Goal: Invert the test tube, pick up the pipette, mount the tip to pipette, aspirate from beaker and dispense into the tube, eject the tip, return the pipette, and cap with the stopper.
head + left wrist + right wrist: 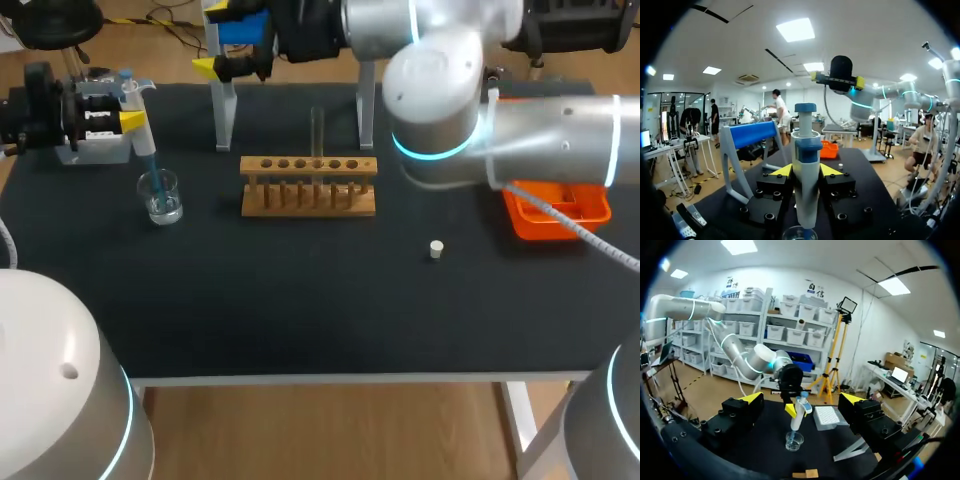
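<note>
Left gripper [134, 119] clamps the pipette [143, 145], whose tip dips into the beaker [160, 196] at nine o'clock from the rack [308, 187]. The test tube [317, 128] stands upright in that rack, with the stopper [436, 249] at its four o'clock. Right gripper [802, 400] is spread wide

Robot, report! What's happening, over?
Left gripper shut on pipette, dipped in beaker. Right gripper open, empty. Test tube upright in rack, path clear.
</note>
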